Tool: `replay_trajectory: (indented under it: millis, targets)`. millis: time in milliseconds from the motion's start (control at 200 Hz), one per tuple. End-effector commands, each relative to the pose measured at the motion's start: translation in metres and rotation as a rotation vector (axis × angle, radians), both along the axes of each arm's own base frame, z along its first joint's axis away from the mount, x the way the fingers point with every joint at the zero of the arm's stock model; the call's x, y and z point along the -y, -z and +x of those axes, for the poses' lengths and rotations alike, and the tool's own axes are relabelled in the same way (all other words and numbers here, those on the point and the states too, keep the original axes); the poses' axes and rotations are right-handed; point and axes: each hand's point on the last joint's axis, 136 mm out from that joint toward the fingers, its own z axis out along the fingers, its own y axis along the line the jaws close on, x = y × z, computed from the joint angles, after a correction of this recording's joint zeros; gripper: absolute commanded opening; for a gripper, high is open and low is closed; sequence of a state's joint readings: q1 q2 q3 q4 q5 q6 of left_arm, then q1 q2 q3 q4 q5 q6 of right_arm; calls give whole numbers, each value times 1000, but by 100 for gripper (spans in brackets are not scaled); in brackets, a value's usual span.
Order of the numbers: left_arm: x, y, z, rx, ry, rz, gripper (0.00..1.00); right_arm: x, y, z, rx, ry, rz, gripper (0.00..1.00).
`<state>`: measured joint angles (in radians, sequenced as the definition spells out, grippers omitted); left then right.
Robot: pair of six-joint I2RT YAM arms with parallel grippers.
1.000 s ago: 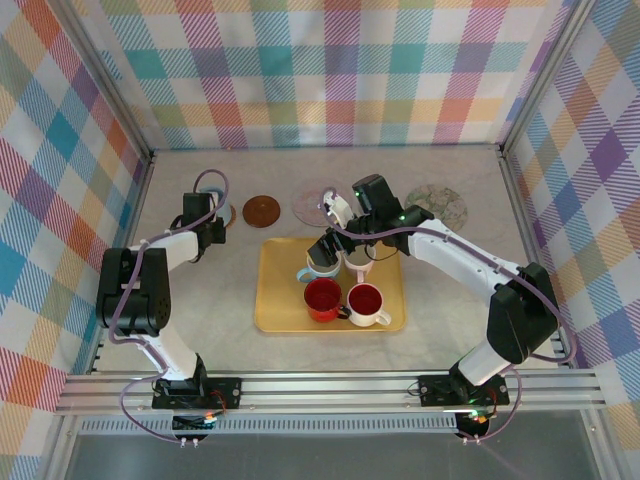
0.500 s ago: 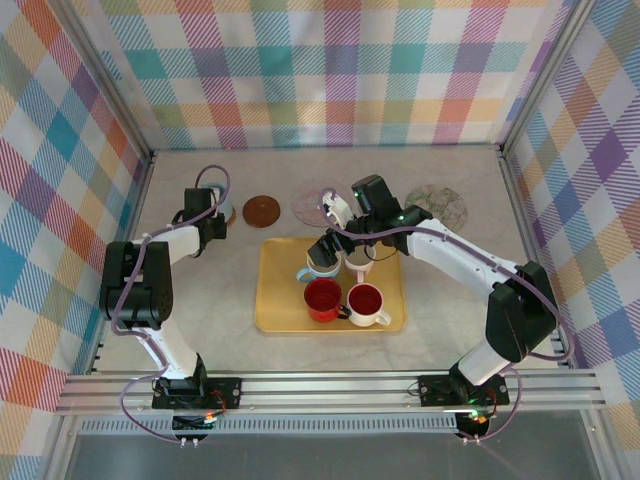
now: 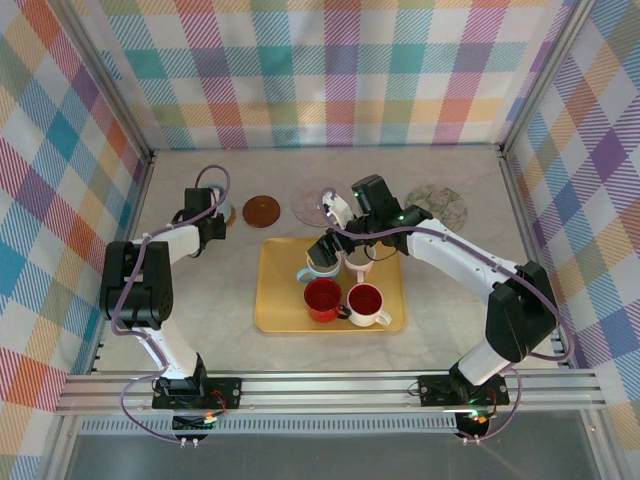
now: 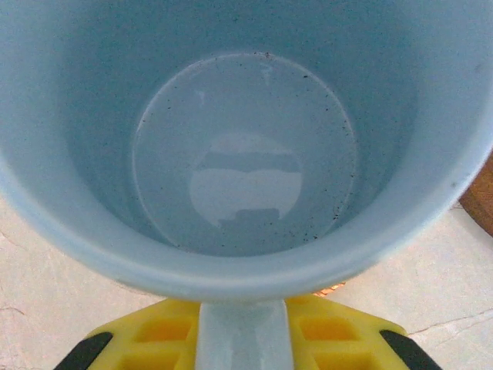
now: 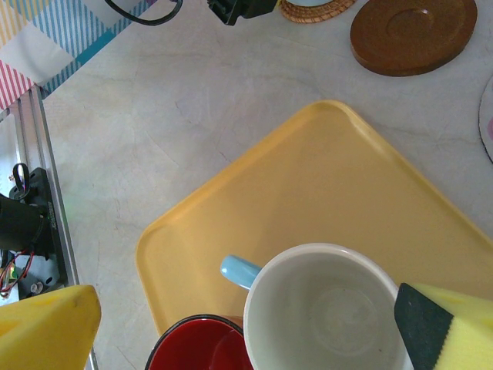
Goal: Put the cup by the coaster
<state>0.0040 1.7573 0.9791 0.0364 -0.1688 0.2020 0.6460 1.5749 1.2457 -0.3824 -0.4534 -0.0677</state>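
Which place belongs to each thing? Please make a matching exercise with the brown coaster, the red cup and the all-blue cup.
Things:
1. brown coaster
2. red cup
3. all-blue cup

Places:
a. on the yellow tray
b. handle between the fingers of the left gripper
c. on the bare table, beyond the tray

Pairs: 1-c; 2-a; 3-b
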Motion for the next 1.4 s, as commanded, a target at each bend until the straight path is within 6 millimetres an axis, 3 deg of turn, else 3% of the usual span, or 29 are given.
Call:
replay_trajectory:
  millis: [0, 465, 610, 800, 1105, 1250, 1395]
  targets:
    - [-12, -38, 20, 125, -25, 32, 1, 1, -6, 2, 29, -10, 9, 99]
    - [-11, -34, 14, 90, -18, 29, 22, 2, -7, 4, 46, 3, 12, 99]
    - [-11, -33, 13, 81, -17, 26, 23, 4, -8, 4, 55, 6, 10, 99]
    - [-11, -32, 12, 74, -18, 28, 34, 4, -6, 6, 61, 16, 6, 99]
    - [-11, -32, 11, 67, -19, 25, 39, 6, -9, 4, 69, 17, 11, 99]
    - [-11, -35, 9, 75, -28, 15, 53, 6, -11, 5, 73, 18, 13, 99]
    - [-13, -53, 8, 118, -53, 10, 73, 5, -14, 3, 76, 10, 22, 99]
